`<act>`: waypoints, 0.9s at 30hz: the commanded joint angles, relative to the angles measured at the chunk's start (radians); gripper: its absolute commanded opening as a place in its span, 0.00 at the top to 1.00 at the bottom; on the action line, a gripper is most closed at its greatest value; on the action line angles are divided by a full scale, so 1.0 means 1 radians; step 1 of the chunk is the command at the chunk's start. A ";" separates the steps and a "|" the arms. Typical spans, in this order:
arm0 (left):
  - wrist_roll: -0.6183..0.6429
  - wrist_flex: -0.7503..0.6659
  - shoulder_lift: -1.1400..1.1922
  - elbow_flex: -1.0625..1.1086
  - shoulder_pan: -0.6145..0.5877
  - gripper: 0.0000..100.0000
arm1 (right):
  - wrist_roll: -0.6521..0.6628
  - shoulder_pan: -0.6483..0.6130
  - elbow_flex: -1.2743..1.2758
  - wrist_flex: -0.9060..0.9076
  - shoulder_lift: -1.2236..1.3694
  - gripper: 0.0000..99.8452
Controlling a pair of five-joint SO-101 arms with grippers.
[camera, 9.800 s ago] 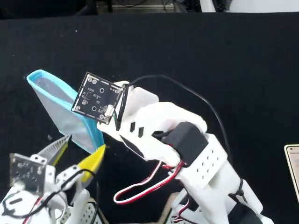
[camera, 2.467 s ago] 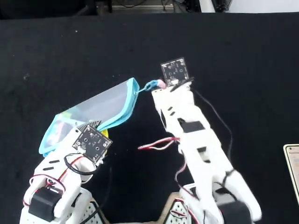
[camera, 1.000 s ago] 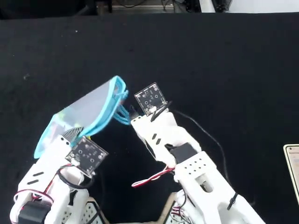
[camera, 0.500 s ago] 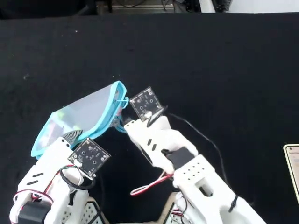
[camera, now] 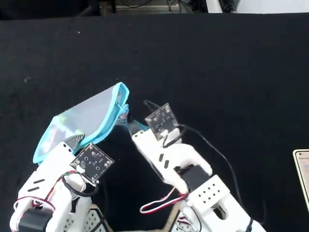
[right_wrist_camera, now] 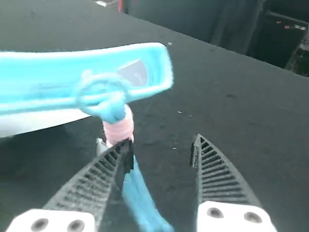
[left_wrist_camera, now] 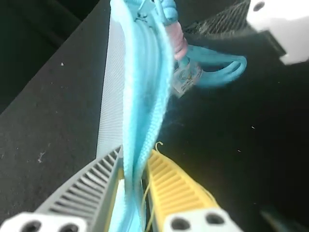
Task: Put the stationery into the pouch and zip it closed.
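The pouch point(camera: 89, 118), clear mesh with light blue trim, hangs tilted at the left in the high view. Something coloured point(camera: 55, 134) shows faintly through its lower end. My left gripper point(left_wrist_camera: 135, 154) is shut on the pouch's blue edge point(left_wrist_camera: 142, 96), grey finger on one side and yellow finger on the other. The zip pull, a pink bead point(right_wrist_camera: 118, 128) on a blue cord loop point(left_wrist_camera: 217, 72), dangles at the pouch's upper end. My right gripper point(right_wrist_camera: 161, 145) stands open just short of the pull, and the cord point(right_wrist_camera: 140, 203) lies against one finger point(right_wrist_camera: 108, 176).
The table is covered with black cloth point(camera: 217, 67). A pale card point(camera: 302, 169) lies at the right edge. The right arm's white body point(camera: 178, 159) and its cables stand close beside the left arm point(camera: 53, 188) at the front.
The right arm has drawn back a little from the pouch's end, towards the front right. The pouch has stayed held in the left gripper, barely shifting.
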 commanded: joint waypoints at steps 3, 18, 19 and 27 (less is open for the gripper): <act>-0.003 0.005 0.005 -0.025 -0.016 0.97 | 0.000 -0.107 0.022 -0.014 -0.042 0.81; -0.003 -0.002 0.005 -0.025 -0.012 0.97 | -0.135 -0.051 -0.062 0.123 -0.044 0.80; -0.003 -0.002 0.005 -0.025 -0.012 0.97 | -0.135 -0.051 -0.061 0.118 -0.044 0.80; -0.003 -0.002 0.005 -0.025 -0.010 0.97 | -0.135 -0.046 0.001 -0.051 -0.042 0.80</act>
